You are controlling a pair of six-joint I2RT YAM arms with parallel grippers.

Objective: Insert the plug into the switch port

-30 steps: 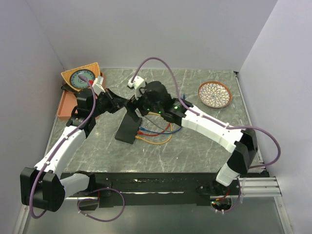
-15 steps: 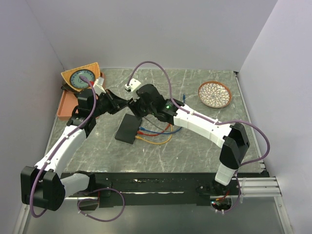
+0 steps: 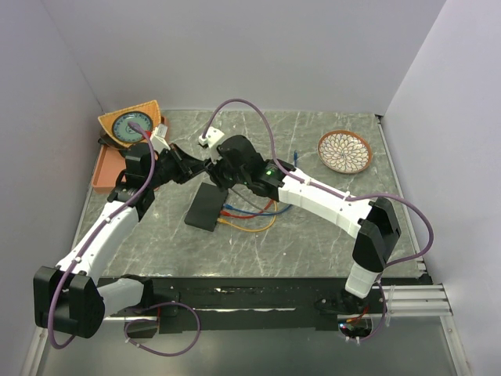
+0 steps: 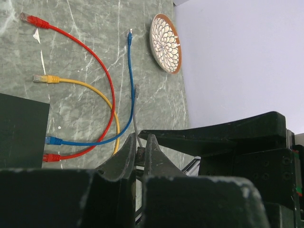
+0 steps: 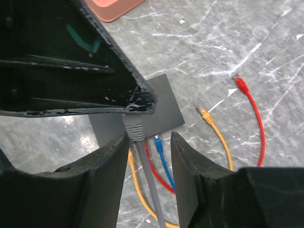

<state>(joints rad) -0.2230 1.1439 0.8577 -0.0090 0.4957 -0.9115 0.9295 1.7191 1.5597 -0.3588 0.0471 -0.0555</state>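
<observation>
Grey marble desk [image 3: 313,235] carries a black box [image 3: 207,207]. Red, blue and yellow cables [image 4: 131,85] already sit in the ports [image 4: 46,148] on its side, and a patterned plate [image 3: 344,151] lies well apart. The left jaws pinch the grey plug [image 5: 134,127] above the box, outside any port. The right jaws stand half spread on both sides of its cable.

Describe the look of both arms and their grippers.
Both arms have white curved links, the left arm and right arm, with black joint housings and a purple cable looping along each. A green light glows on the right wrist. The left gripper and right gripper have scuffed black fingers.
</observation>
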